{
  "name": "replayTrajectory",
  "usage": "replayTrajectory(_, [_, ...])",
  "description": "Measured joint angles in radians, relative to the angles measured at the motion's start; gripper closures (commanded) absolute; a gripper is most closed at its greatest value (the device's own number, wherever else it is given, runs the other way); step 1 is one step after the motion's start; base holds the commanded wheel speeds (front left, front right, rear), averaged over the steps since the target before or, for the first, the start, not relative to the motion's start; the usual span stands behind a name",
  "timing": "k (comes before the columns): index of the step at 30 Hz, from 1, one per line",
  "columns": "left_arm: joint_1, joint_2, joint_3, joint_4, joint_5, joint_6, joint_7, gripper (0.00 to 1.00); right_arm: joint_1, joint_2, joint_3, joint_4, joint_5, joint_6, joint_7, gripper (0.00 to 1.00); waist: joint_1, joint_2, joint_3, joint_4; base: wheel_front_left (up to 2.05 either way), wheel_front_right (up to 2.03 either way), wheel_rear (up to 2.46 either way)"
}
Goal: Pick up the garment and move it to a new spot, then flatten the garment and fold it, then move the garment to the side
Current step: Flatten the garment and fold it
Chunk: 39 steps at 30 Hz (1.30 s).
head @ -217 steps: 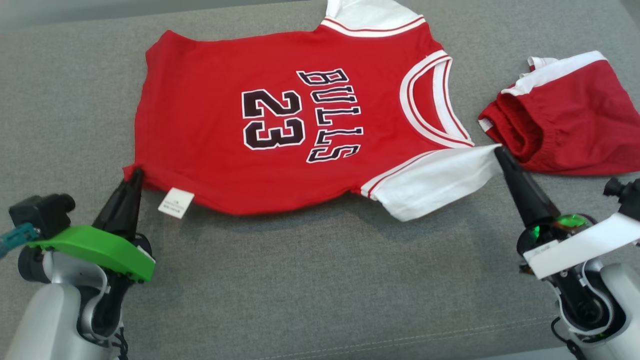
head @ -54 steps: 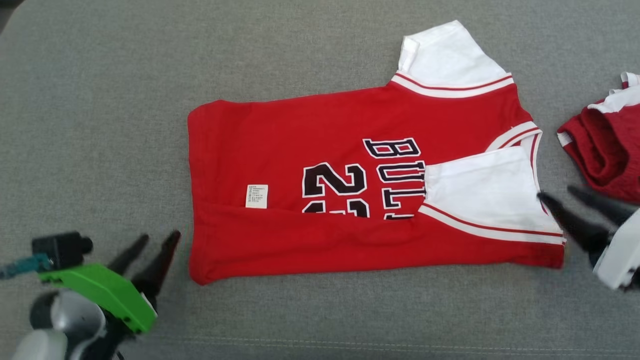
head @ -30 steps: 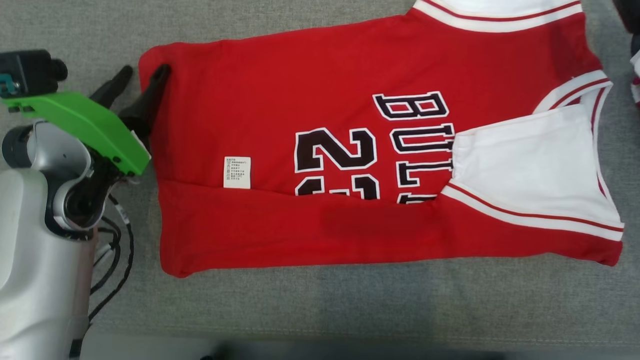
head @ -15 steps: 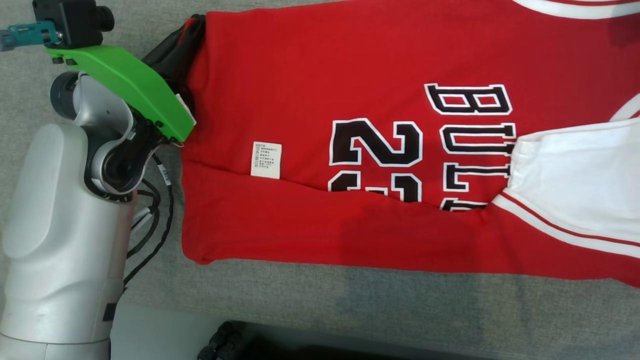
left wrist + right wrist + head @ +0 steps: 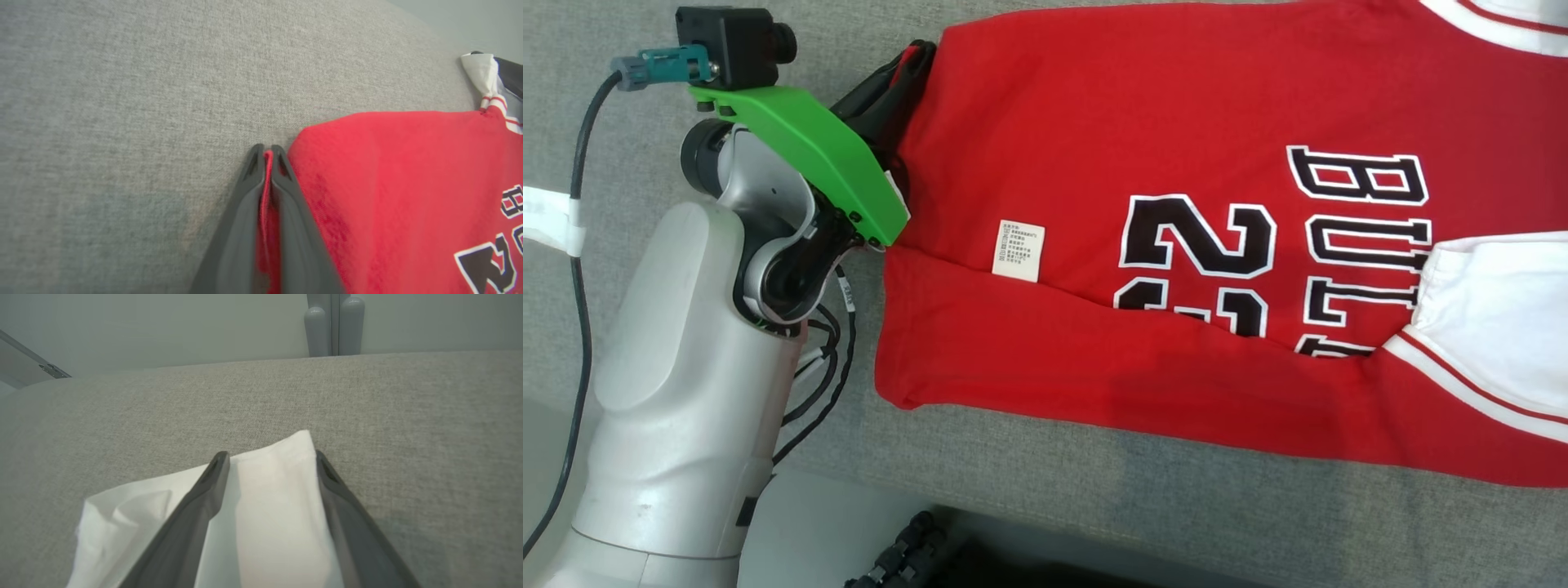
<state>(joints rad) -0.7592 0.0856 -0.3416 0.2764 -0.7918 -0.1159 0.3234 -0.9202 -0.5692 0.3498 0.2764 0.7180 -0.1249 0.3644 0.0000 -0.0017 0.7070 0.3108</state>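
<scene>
Two claws in play. At upper left of head view, left gripper clamped on upper-left hem corner of red jersey; left wrist view shows strip of red cloth pinched between closed fingers. Jersey lies on grey cushion, filling centre and right of head view, bottom edge folded up over lower half of number, white label exposed. In right wrist view, right gripper spread wide, fingers straddling white sleeve, gripping nothing.

Left hand pinched tight above its pale forearm; right hand spread wide.
</scene>
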Motion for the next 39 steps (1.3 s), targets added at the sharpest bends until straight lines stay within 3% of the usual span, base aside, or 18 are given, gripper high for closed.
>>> replayTrajectory(2, [0.000, 0.000, -0.007, 0.000, 0.000, 0.000, 0.000, 1.00, -0.015, 0.002, -0.002, 0.019, -0.005, 0.000, 0.000, 0.00, 0.0000, 0.0000, -0.002, 0.008, 0.00, 0.00, 0.00])
replayTrajectory(3, [0.000, 0.000, -0.009, 0.002, 0.000, -0.002, -0.001, 1.00, -0.022, 0.005, -0.002, 0.029, -0.006, 0.000, 0.000, 0.11, 0.0000, 0.0000, -0.003, 0.011, 0.00, 0.00, 0.00])
replayTrajectory(4, [0.000, 0.001, -0.011, 0.004, 0.000, -0.004, -0.005, 1.00, -0.026, 0.008, -0.002, 0.037, -0.007, 0.000, -0.003, 0.43, 0.0000, 0.0000, -0.004, 0.013, 0.00, 0.00, 0.00])
replayTrajectory(5, [0.000, 0.003, -0.012, 0.006, 0.000, -0.008, -0.008, 1.00, -0.030, 0.013, -0.002, 0.047, -0.007, 0.000, -0.003, 0.64, 0.0000, 0.0000, -0.005, 0.013, 0.00, 0.00, 0.00])
replayTrajectory(6, [0.000, 0.003, -0.013, 0.007, 0.000, -0.008, -0.008, 1.00, -0.035, 0.015, -0.002, 0.055, -0.010, 0.000, -0.003, 0.70, 0.0000, 0.0000, -0.005, 0.014, 0.00, 0.00, 0.00])
replayTrajectory(7, [0.000, 0.004, -0.013, 0.008, 0.000, -0.008, -0.009, 1.00, -0.037, 0.017, -0.001, 0.062, -0.013, 0.000, -0.006, 1.00, 0.0000, 0.0000, -0.005, 0.014, 0.00, 0.00, 0.00])
replayTrajectory(13, [-0.002, 0.043, 0.002, 0.012, 0.001, -0.008, -0.032, 1.00, -0.063, 0.066, 0.025, 0.073, -0.015, 0.004, -0.030, 1.00, 0.0001, 0.0000, -0.003, -0.002, 0.00, 0.00, 0.00])
replayTrajectory(20, [-0.005, 0.065, 0.016, 0.030, 0.004, -0.009, -0.067, 1.00, -0.069, 0.076, 0.017, 0.070, -0.011, 0.049, -0.094, 1.00, 0.0001, 0.0000, -0.011, -0.040, 0.00, 0.00, 0.00])
replayTrajectory(29, [-0.003, 0.104, -0.009, 0.022, -0.001, -0.009, -0.122, 1.00, -0.051, 0.100, 0.013, 0.011, 0.027, 0.133, -0.180, 1.00, 0.0000, 0.0000, -0.048, -0.091, 0.00, 0.00, 0.00])
replayTrajectory(36, [0.038, 0.141, -0.022, 0.017, -0.007, -0.009, -0.165, 1.00, 0.049, 0.102, 0.010, -0.042, 0.058, 0.174, -0.234, 1.00, 0.0000, 0.0000, -0.091, -0.107, 0.00, 0.00, 0.00])
replayTrajectory(39, [0.077, 0.163, -0.022, 0.021, -0.011, -0.009, -0.177, 1.00, 0.092, 0.105, 0.006, -0.059, 0.067, 0.178, -0.257, 1.00, 0.0000, 0.0000, -0.111, -0.115, 0.00, 0.00, 0.00])
